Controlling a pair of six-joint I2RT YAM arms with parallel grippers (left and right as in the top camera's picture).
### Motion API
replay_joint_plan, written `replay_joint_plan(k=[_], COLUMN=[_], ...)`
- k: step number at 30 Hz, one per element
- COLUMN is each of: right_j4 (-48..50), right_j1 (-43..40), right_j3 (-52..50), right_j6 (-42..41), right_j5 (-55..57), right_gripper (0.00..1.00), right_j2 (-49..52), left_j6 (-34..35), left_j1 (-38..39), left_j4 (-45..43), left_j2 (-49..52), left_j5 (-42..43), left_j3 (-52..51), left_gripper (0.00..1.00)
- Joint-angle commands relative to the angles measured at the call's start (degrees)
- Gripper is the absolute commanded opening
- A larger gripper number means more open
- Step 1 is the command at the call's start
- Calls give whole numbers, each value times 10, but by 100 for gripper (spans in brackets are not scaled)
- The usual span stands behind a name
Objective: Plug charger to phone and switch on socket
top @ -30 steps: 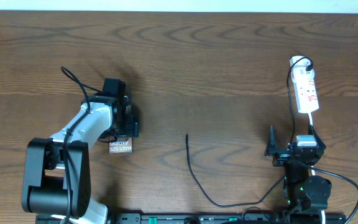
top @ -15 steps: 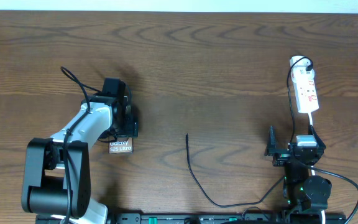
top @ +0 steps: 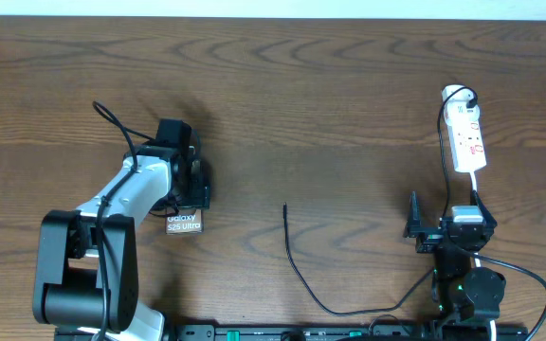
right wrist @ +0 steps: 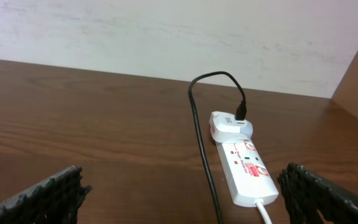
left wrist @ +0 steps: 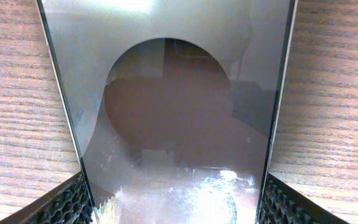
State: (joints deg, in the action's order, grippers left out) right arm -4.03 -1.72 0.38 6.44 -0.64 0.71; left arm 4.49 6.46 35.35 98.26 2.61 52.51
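Step in hand, as I read it: getting hold of the phone (top: 183, 224) so the charger (top: 285, 206) can go in. Nothing is plugged into it yet.

My left gripper (top: 188, 197) sits right over the phone on the left of the table (top: 330, 95). In the left wrist view the glossy slab fills the gap between my fingers (left wrist: 64, 205), with a pad just beside each long edge. I can't tell whether they're actually pinching it or only straddling it.

My right gripper (top: 445, 212) is spread wide and holding nothing. It's parked above the table on the right, facing the socket (top: 467, 140).

The charger's plug tip lies loose mid-table, well apart from the phone. The cable loops down toward the near edge and off to the right. Its far end is in a white adapter (right wrist: 229, 124) at the socket's far end.

What I reckon comes next:
- clamp the phone firmly so it won't slide
- bring the right gripper over to the thin plug tip and line it up with the phone's port (I can't see the port from here)
- only then flip the switch

The tip is tiny, so alignment is the fiddly bit.
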Motion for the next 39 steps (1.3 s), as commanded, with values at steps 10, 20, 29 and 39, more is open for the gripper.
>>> replay_joint_plan(k=[10, 20, 29, 39], right_j4=[-3, -2, -2, -2], right_j1=[3, 3, 3, 3], right_j3=[-1, -1, -1, -1], right_j6=[-4, -4, -4, -4], right_j5=[-3, -3, -3, -3], right_gripper=[99, 99, 99, 99], right_j2=[0, 0, 0, 0], left_j6=[-1, -1, -1, -1], left_j1=[0, 0, 0, 0], left_j4=[1, 1, 1, -1], left_j2=[7, 7, 7, 7], left_j5=[-7, -7, -7, -7], left_j3=[-10, -10, -10, -10], left_gripper=[70, 60, 35, 8])
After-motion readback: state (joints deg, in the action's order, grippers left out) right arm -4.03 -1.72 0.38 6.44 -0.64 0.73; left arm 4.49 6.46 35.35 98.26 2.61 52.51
